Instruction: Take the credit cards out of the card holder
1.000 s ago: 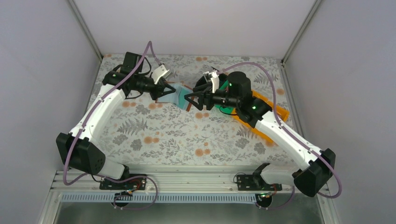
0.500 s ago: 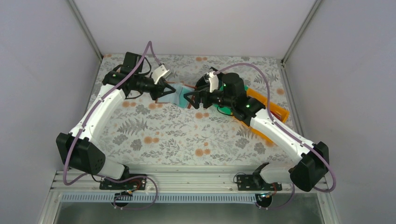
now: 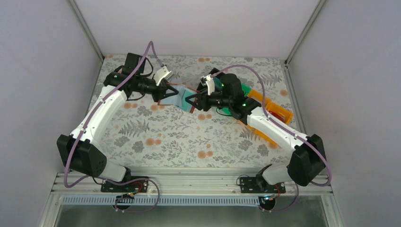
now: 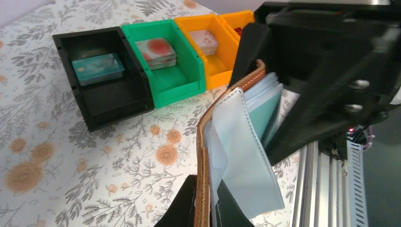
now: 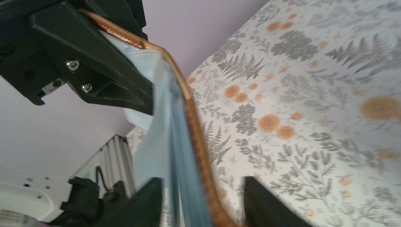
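The brown card holder (image 3: pixel 182 98) hangs open above the table between both arms, pale blue-grey sleeves fanned out (image 4: pixel 236 146). My left gripper (image 4: pixel 206 187) is shut on its brown stitched edge. A teal card (image 4: pixel 262 113) shows among the inner sleeves. My right gripper (image 5: pixel 201 182) is open, its jaws standing either side of the holder's free end (image 5: pixel 189 104), with a gap still showing beside the right finger (image 5: pixel 265 205). In the top view the right gripper (image 3: pixel 190 101) meets the holder from the right and the left gripper (image 3: pixel 171 90) from the left.
A row of bins stands behind the holder. The black bin (image 4: pixel 101 94) holds a teal card (image 4: pixel 98 68), the green bin (image 4: pixel 175 78) a pale and red card (image 4: pixel 156 49), and the orange bin (image 4: pixel 220 47) a pale card (image 4: pixel 204 40). The right arm covers most of them from above.
The right gripper has moved down at the holder's free end, and its jaws narrowed. The left gripper and the holder have stayed where they were.
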`<state>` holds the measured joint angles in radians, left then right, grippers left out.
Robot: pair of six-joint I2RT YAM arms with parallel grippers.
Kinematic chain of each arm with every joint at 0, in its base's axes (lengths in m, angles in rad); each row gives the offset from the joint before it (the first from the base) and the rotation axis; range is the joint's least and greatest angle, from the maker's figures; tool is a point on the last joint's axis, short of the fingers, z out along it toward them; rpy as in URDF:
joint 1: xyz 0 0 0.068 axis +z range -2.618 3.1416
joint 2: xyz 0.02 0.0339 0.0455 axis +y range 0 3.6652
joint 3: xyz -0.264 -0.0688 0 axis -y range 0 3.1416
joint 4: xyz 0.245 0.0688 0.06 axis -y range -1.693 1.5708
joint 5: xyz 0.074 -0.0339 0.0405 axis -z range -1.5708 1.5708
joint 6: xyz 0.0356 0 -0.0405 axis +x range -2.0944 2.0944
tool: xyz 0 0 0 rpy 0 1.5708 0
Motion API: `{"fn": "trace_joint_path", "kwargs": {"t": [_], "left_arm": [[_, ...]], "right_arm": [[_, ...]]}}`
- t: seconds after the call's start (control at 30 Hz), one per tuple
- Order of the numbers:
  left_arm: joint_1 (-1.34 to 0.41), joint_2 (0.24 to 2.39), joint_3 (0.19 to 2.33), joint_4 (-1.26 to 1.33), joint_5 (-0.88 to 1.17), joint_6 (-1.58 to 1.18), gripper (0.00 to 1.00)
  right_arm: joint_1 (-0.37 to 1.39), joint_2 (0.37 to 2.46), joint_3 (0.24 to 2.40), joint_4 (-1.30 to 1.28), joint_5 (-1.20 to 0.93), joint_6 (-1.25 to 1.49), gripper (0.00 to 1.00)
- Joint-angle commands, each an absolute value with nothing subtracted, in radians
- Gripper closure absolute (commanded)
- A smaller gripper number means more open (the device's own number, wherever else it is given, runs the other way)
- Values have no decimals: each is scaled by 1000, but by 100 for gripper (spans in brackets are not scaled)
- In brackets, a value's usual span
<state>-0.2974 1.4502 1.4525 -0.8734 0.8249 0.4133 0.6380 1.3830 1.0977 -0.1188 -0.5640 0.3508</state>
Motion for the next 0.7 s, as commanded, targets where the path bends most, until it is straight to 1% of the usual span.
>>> {"fn": "trace_joint_path", "kwargs": {"t": [0.0,0.03,0.07,0.1,0.13,0.17,0.2,0.23,0.27,0.37,0.47,0.57,0.67], "left_arm": [[-289,1434,1463,-892,924,444,98],[-285,1435,1466,-895,932,445,98],[-280,1437,1466,-897,934,446,98],[-276,1438,1465,-897,934,448,97],[-267,1442,1467,-897,931,449,91],[-260,1445,1470,-899,923,447,68],[-250,1448,1474,-897,910,440,41],[-238,1450,1482,-896,894,435,27],[-224,1451,1491,-896,876,432,22],[-193,1441,1527,-895,803,424,21],[-190,1408,1536,-884,725,424,22],[-202,1391,1506,-909,793,452,28],[-233,1404,1451,-926,944,465,38]], "right_arm": [[635,1399,1094,-11,-679,344,82],[635,1391,1087,-3,-680,346,90],[635,1382,1078,1,-679,349,95],[636,1373,1071,1,-675,353,96],[636,1365,1068,-6,-666,359,96],[635,1359,1069,-30,-634,368,96],[635,1361,1079,-73,-579,381,96],[636,1370,1101,-140,-497,401,96],[635,1391,1136,-235,-389,429,96],[652,1481,1274,-544,-76,523,96],[706,1556,1383,-669,120,553,96],[740,1633,1455,-716,182,569,96],[766,1703,1515,-689,107,559,96]]}}
